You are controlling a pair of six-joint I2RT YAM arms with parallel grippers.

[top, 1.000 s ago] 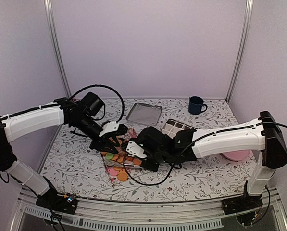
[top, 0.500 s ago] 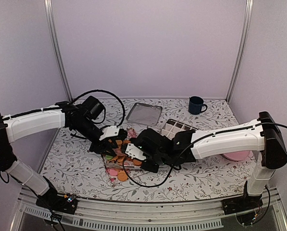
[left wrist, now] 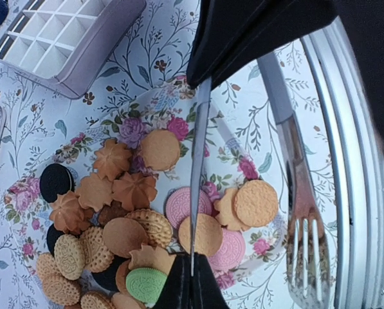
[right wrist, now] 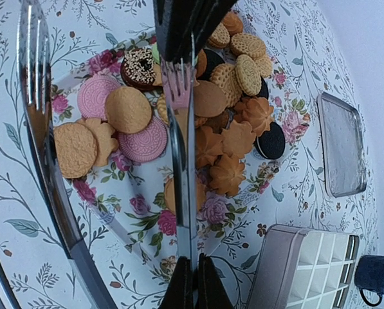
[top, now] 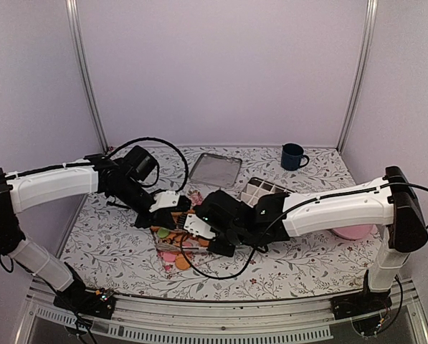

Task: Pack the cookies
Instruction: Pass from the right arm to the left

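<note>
As both sets of jaws are pinched fully shut, the left gripper point(left wrist: 192, 283) nips one thin metal arm of the tongs point(left wrist: 199, 167), seen edge-on. The right gripper point(right wrist: 190, 277) clamps a metal arm too; same one or not, can't tell. A fork-tipped arm runs free alongside. The joint is hidden, so tongs is my guess. Two holds probably steady or re-seat the tool before either arm works it alone. Straight below, the cookies point(left wrist: 124, 235) lie heaped on a flowered plate point(left wrist: 132, 129) mid-table, none lifted. The white divided box point(left wrist: 69, 32) sits just beyond the plate, no cookies visible in its compartments, likely where they go. Further back: metal tray point(top: 215, 169), blue mug point(top: 294, 155).
</note>
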